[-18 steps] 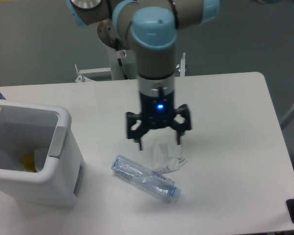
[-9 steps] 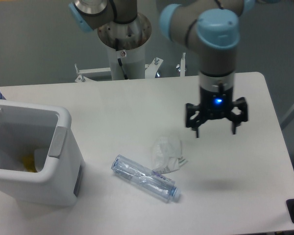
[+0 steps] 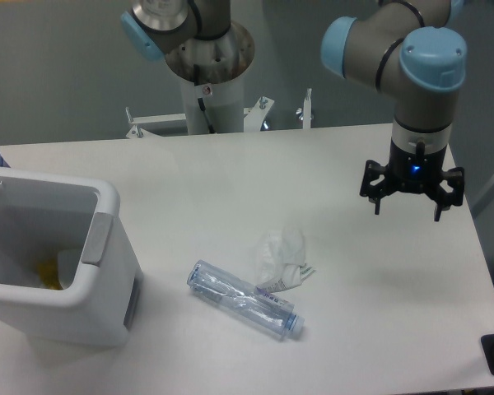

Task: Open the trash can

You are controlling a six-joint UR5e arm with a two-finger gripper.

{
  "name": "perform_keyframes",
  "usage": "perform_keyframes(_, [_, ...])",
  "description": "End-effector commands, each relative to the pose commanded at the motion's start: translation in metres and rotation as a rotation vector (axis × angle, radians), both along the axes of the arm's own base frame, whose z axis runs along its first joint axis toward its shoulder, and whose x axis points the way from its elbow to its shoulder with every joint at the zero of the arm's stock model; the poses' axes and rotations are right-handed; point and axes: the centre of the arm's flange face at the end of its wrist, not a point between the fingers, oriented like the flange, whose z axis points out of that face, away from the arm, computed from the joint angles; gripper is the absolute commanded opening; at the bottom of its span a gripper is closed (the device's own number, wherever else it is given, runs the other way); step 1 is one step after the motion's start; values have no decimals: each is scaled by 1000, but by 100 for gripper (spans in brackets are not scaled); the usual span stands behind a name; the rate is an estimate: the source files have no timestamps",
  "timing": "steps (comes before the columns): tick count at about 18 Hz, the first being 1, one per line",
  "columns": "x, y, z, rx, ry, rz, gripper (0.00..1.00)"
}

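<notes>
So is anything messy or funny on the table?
Yes. A clear bottle lies on its side beside a crumpled white wrapper, out on the table rather than inside the open trash can.

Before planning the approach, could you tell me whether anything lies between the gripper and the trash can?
Yes. The open gripper hangs at the table's far right; the trash can is far left. Between them lie a crumpled wrapper and a clear bottle.

Table (image 3: pixel 230 177): white top with rounded corners, filling most of the view.
Floor (image 3: pixel 58 74): plain grey-green beyond the far edge.
Light: soft, even, faint shadows.
</notes>
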Motion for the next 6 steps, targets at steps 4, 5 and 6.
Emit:
perform_keyframes(4, [1, -2, -1, -15, 1, -5, 100])
perform_keyframes(5, [2, -1, -1, -14, 1, -5, 100])
perform_keyframes(6, [3, -1, -2, -13, -1, -3, 100])
